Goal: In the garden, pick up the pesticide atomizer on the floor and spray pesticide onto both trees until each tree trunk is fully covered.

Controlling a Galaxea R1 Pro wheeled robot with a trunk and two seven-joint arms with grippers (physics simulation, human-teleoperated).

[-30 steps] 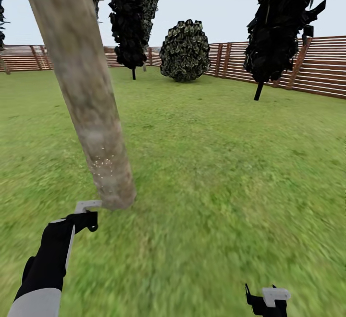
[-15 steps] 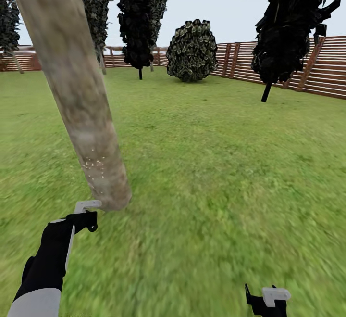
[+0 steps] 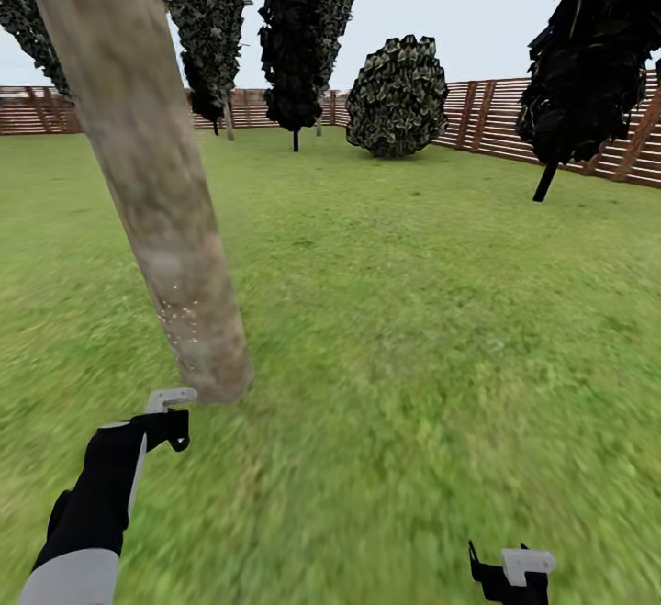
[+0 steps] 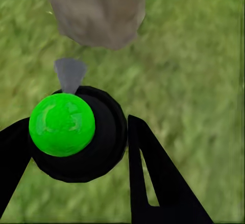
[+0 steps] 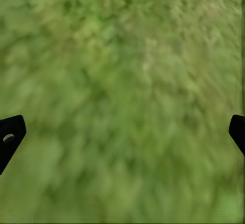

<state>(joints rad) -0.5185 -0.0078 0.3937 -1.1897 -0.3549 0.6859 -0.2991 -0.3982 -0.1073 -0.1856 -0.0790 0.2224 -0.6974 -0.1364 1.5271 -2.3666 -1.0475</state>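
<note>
The left pincer (image 4: 76,147) is clenched on the atomizer (image 4: 76,132) — a small dark round body with a bright green cap, seen end-on in the left wrist view, its grey nozzle (image 4: 70,74) pointing at the base of the trunk (image 3: 156,192) just ahead. In the head view the left pincer (image 3: 165,412) hangs near the trunk's foot, and pale specks dot the bark low down. The right pincer (image 5: 122,132) is released, fingers wide apart over bare lawn (image 3: 413,330).

The atomizer looks light and rigid, likely a smooth shell that could twist or slip between the fingers. Its round body gives little flat face to bear on, so the best hold is probably across the widest part, below the cap and clear of the nozzle — as it seems to be taken now. The trunk is stiff and fixed; only the nozzle's aim matters.
</note>
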